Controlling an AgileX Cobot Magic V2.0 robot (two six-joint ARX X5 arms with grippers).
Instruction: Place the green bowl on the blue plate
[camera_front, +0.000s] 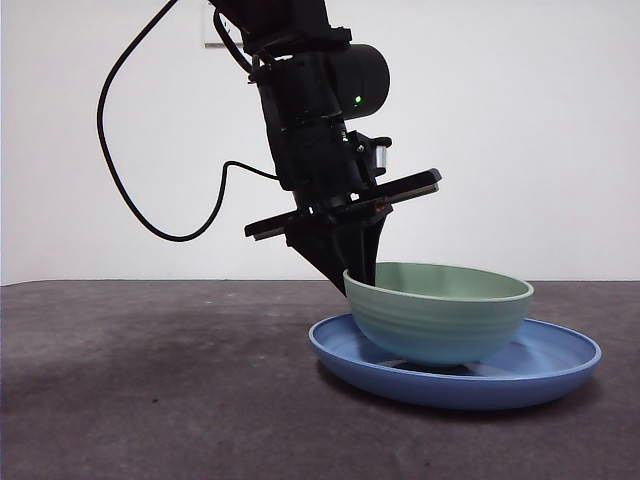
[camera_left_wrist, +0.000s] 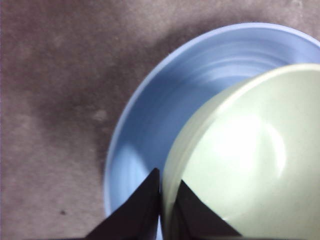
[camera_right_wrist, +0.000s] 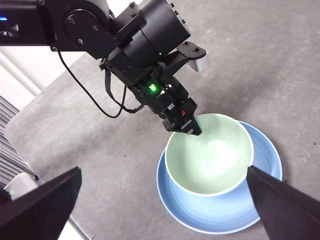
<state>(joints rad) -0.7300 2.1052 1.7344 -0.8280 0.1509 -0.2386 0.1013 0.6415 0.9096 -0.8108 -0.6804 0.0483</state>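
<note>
The pale green bowl (camera_front: 440, 315) is inside the blue plate (camera_front: 555, 365), toward the plate's left side, with its base down below the plate's rim. I cannot tell if the base rests on the plate. My left gripper (camera_front: 360, 272) comes down from the upper left and is shut on the bowl's left rim. In the left wrist view one jaw is outside and one inside the bowl (camera_left_wrist: 250, 160), above the plate (camera_left_wrist: 165, 110). My right gripper (camera_right_wrist: 162, 172) is open and empty, high above the bowl (camera_right_wrist: 210, 155) and plate (camera_right_wrist: 220, 217).
The dark grey table (camera_front: 150, 380) stretches to the left of the plate. A black cable (camera_front: 130, 190) loops down from the left arm. A white wall stands behind the table.
</note>
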